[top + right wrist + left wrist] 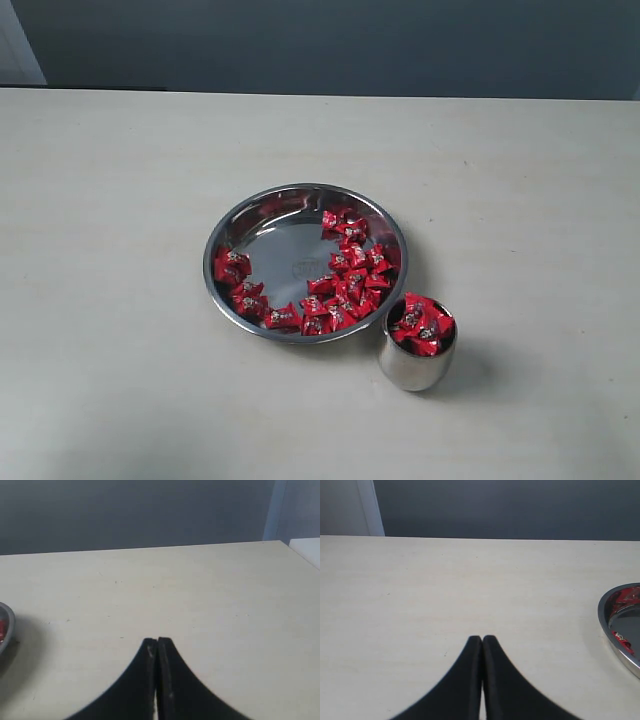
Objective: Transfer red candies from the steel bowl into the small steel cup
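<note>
The steel bowl point(262, 212) sits mid-table in the exterior view, with several red candies point(348, 282) spread along its right and front inside. Just off its front right stands the small steel cup point(416, 370), heaped with red candies point(421, 324) up to its rim. Neither arm shows in the exterior view. My left gripper point(482, 638) is shut with nothing in it, high over bare table, the steel bowl's rim point(603, 617) off to one side. My right gripper point(157, 640) is shut and holds nothing; a sliver of steel rim point(8, 630) shows at that view's edge.
The pale table point(120, 250) spreads all round the two vessels. A dark wall point(330, 45) runs behind its far edge, and a table corner point(285, 547) shows in the right wrist view.
</note>
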{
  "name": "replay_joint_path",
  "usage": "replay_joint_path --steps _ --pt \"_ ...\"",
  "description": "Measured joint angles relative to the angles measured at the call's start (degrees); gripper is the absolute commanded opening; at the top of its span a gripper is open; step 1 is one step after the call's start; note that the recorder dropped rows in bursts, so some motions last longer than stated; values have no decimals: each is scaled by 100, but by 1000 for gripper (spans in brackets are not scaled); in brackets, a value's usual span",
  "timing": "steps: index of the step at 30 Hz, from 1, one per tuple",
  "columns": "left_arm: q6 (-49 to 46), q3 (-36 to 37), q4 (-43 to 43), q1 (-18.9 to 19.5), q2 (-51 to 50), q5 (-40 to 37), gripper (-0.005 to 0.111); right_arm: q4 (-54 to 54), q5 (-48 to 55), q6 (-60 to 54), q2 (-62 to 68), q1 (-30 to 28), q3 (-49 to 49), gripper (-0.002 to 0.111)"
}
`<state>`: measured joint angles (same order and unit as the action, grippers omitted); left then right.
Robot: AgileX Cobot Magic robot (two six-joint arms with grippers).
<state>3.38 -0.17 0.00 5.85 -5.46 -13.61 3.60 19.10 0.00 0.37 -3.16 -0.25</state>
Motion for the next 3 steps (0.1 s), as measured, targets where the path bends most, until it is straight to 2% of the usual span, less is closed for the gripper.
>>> replay_joint_path --steps 3 --pt "0 0 0 0 0 0 0 0 0 0 0 0 0 -1"
